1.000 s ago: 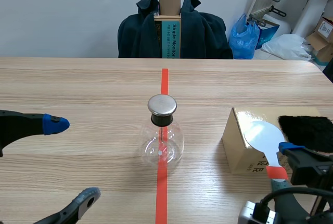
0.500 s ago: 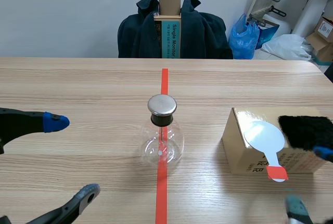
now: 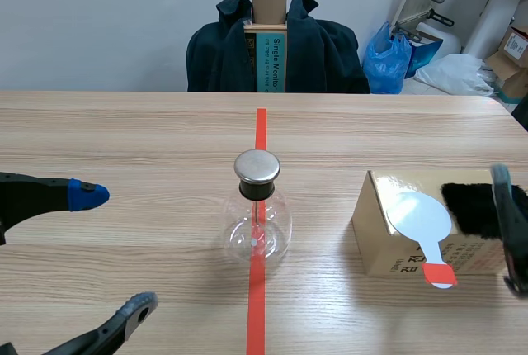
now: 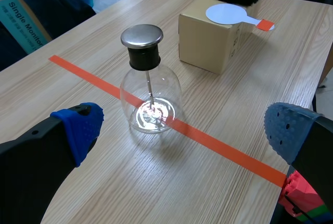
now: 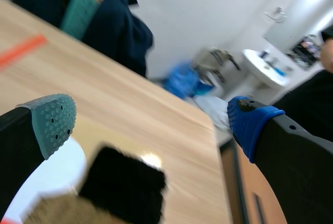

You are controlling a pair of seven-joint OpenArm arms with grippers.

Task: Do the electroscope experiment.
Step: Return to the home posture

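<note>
Electroscope: clear glass flask with a metal cap and an inner rod. It stands upright at the middle of the worktop, on the orange-red tape line.

To the flask's right, apart from it, sits a cardboard box. On the box lie a white paddle, with its red grip end overhanging the near edge, and a black fur pad just beside the disc.

Left hand: fingers spread wide, holding nothing. It is held well above the worktop on the robot's side of the flask, well apart from it; in the left wrist view the flask stands ahead of the gap between the two pads.

Right hand: fingers wide apart, holding nothing. It hangs over the box at the worktop's right edge, with the fur pad below and between its fingers and the white disc under its grey-green pad.

Step in hand, as judged: collecting the charging tools.
- Centre the fingers over one item only.
- Close on the red grip end, not the disc.
- Keep the box from sliding.
- Avoid knocking the flask; the round base appears easy to tip.
</note>
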